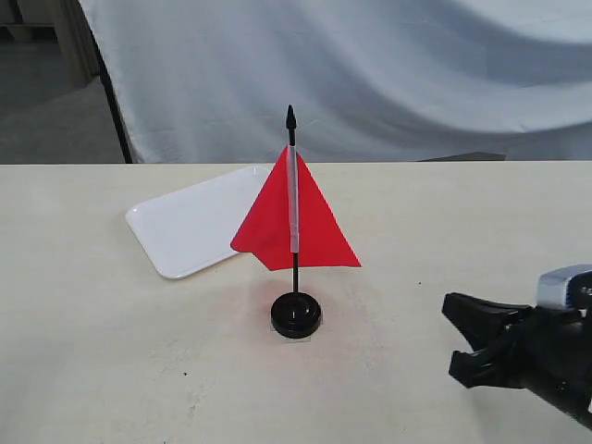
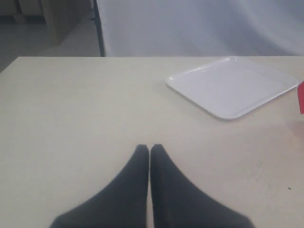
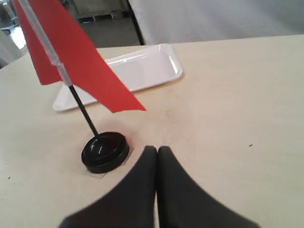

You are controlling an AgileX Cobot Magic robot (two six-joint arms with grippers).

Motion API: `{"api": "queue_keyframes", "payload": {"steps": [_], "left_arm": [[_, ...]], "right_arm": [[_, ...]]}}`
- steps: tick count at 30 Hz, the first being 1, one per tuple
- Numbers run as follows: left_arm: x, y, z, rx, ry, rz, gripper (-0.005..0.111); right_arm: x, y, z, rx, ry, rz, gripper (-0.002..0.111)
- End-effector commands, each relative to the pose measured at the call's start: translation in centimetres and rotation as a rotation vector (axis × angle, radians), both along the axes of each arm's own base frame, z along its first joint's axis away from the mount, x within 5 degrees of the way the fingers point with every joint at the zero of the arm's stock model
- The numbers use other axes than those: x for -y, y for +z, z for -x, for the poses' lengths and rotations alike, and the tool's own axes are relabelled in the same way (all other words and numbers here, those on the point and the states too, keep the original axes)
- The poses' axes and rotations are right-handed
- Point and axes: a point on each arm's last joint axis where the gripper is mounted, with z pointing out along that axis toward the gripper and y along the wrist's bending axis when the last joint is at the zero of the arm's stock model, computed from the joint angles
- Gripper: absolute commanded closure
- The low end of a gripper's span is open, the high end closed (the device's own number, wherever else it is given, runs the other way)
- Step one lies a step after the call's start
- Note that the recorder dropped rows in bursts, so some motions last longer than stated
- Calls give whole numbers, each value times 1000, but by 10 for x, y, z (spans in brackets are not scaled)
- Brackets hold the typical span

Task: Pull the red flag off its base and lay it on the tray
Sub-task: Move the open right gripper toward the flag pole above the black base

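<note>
Right claw [image 3: 157,149] near base [image 1: 296,315], tray [image 1: 185,231] behind.

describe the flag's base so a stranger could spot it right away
On the pale table, find the white tray; a little nearer the camera sits the base. It is a small round glossy black disc, the only thing with a thin pole and red flag standing up from its middle.
</note>
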Motion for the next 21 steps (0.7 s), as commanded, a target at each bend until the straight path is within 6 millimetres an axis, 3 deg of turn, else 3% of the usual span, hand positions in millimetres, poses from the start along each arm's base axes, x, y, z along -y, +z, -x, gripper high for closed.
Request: {"api": "queue_keyframes", "payload": {"steps": [1,10,12,15,17,18,20,21], "left_arm": [[0,0,0,3,-2,7,105],[0,0,0,3,-2,7,105],[0,0,0,3,-2,7,105],[0,0,0,3,-2,7,105],[0,0,0,3,-2,7,105],[0,0,0,3,-2,7,105],[0,0,0,3,-2,7,105],[0,0,0,3,-2,7,105]], "right_arm": [[-21,-7,-5,22,125,37,108],[-34,-7,-2,51,151,67,107],[-33,-7,-3,50,132,66,101],[-33,-7,-3,49,129,66,75],[-33,-7,-3,50,133,66,48],[-33,-7,-2,50,139,66,28],[-35,-6,-3,58,163,67,4],[-38,-5,-4,70,188,68,4]]}}
